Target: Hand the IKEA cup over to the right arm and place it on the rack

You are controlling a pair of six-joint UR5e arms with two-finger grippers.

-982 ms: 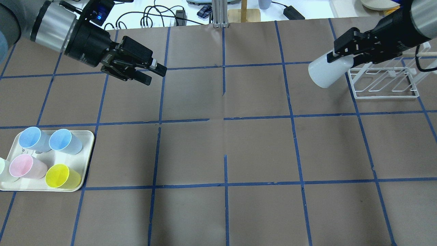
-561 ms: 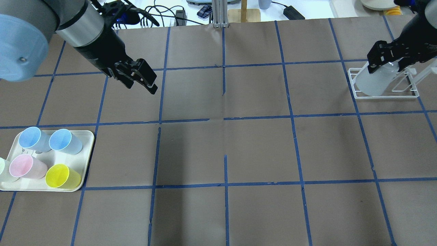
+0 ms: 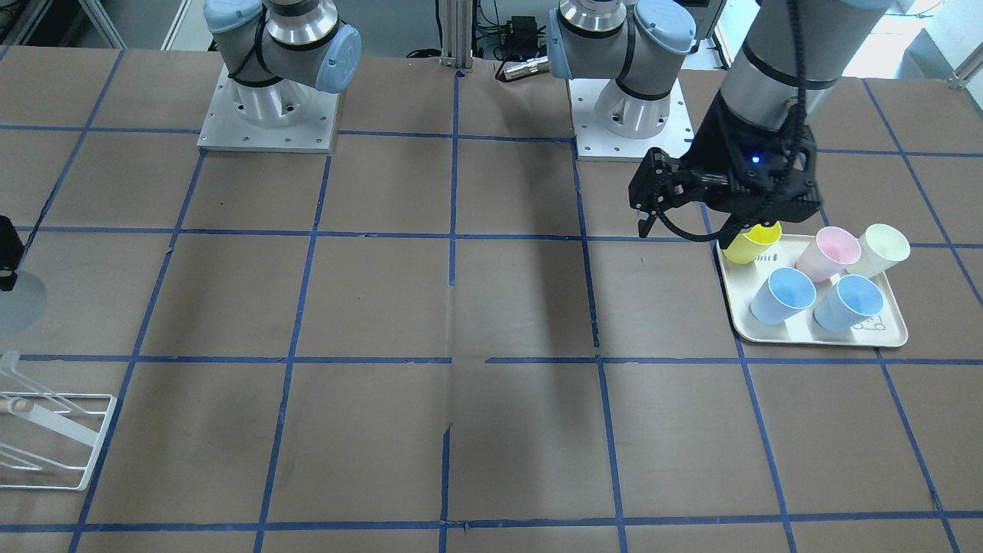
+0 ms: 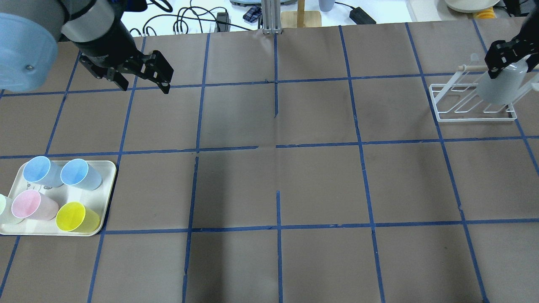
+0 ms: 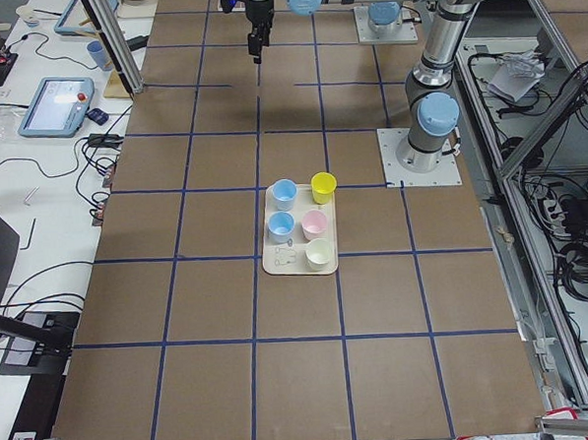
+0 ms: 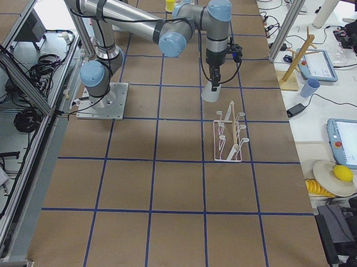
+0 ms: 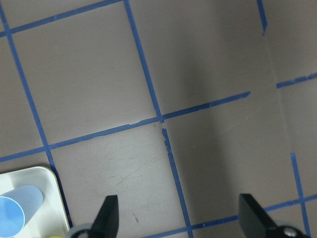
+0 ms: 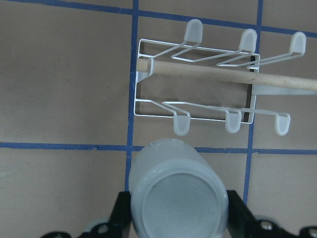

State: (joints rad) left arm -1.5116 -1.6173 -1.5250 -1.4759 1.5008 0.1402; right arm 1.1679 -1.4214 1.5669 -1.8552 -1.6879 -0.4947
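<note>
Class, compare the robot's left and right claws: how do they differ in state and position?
The left claw is open and empty; the right claw is shut on the grey IKEA cup. The left claw hangs by the cup tray; the right claw hangs by the rack. Both are black, two-fingered and point downward.

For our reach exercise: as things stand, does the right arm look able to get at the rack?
Probably yes: the right claw holds the IKEA cup close beside the rack, with nothing visible between them.
</note>
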